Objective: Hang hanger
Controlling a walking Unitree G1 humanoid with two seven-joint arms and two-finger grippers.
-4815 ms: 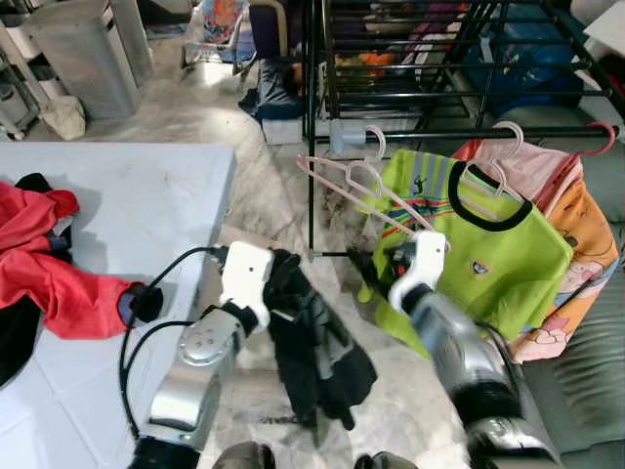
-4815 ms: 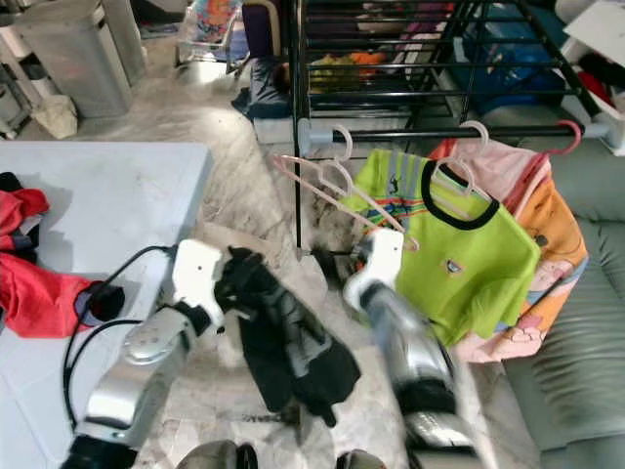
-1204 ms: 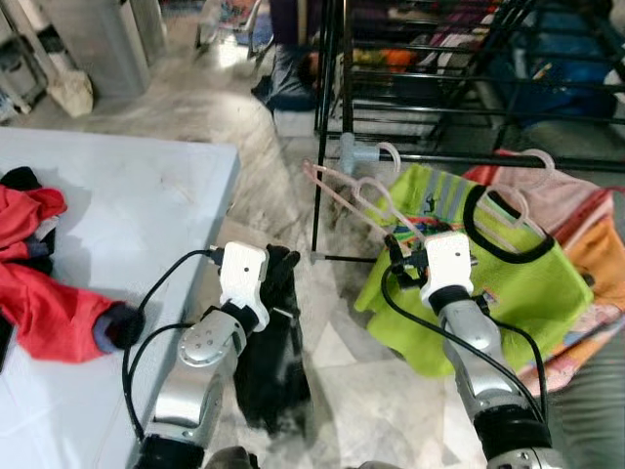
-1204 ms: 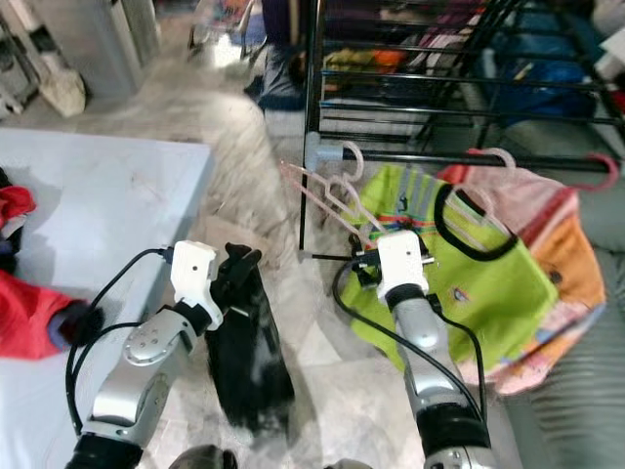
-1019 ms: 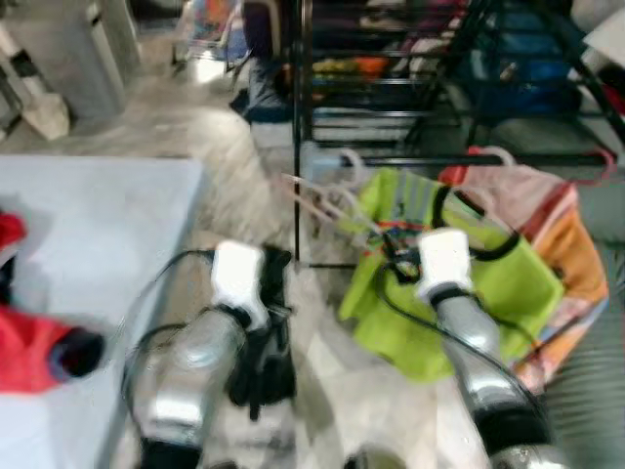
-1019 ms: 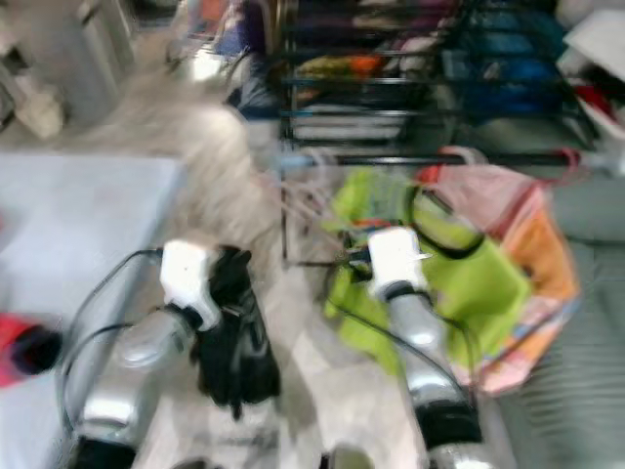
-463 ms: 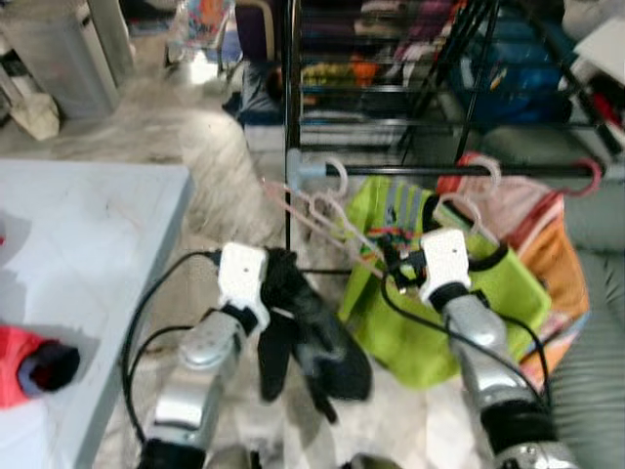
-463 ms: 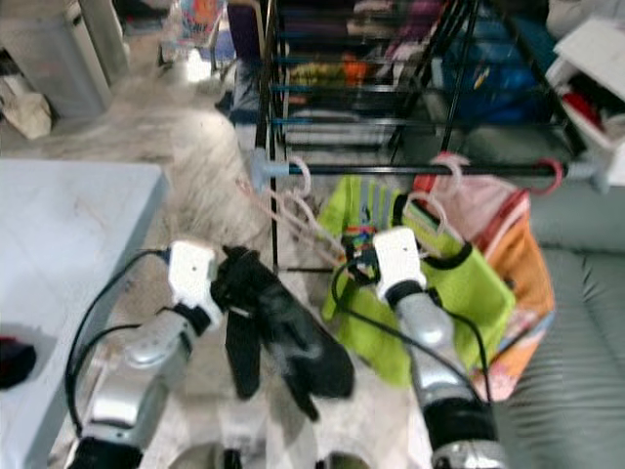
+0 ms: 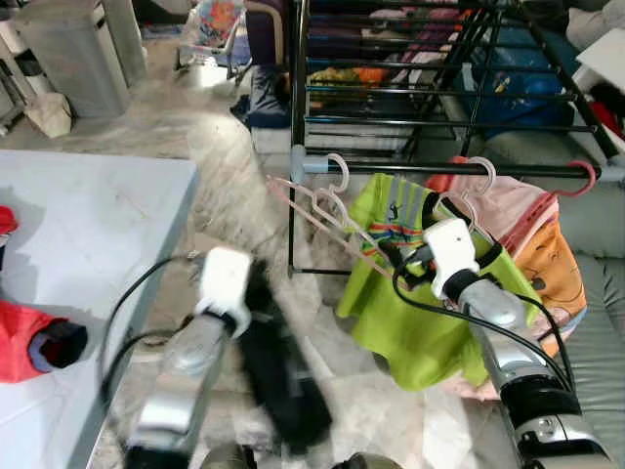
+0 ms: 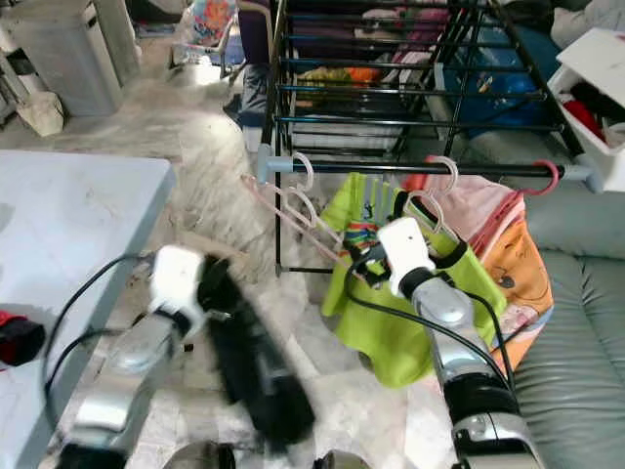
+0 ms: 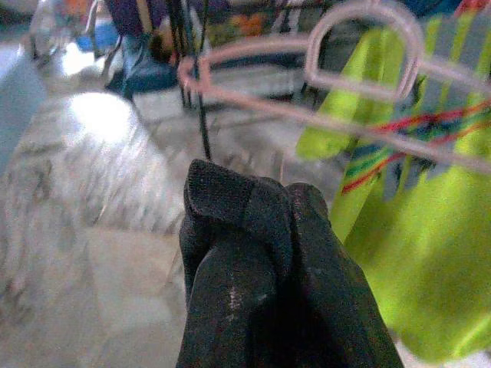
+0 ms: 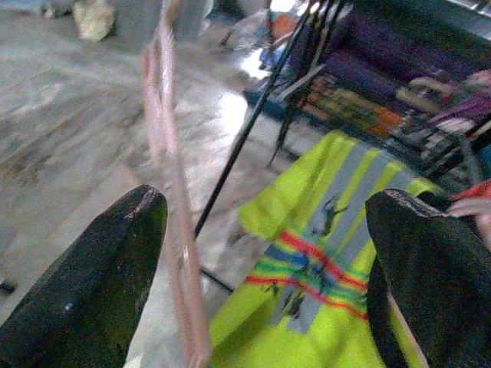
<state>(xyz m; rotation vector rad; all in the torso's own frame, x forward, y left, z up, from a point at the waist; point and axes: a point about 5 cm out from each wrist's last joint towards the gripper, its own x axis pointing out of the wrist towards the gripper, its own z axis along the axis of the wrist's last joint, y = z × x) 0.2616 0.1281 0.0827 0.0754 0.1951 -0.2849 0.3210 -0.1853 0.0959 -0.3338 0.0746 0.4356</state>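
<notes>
A pale pink hanger hangs by its hook from the left end of the black rail (image 9: 459, 169) and slants down towards my right gripper (image 9: 393, 258). In the right wrist view that gripper (image 12: 261, 284) is open, its black fingers (image 12: 92, 284) wide apart, with a blurred pink hanger bar (image 12: 175, 199) passing between them near one finger. My left gripper (image 9: 246, 295) is lower and to the left, shut on a black garment (image 9: 281, 386) that dangles towards the floor and hides its fingers. A lime green shirt (image 9: 415, 303) hangs on the rail behind the right gripper.
A grey table (image 9: 88, 225) with a red cloth (image 9: 18, 337) stands on the left. A black wire drying rack (image 9: 391, 88) full of clothes rises behind the rail. Pink and orange garments (image 9: 535, 249) hang further right, above a grey-green sofa (image 9: 596, 342). Marble floor lies between table and rack.
The camera has shifted a little. The black garment has swung downwards under my left gripper and is blurred. My right gripper stays at the pink hanger.
</notes>
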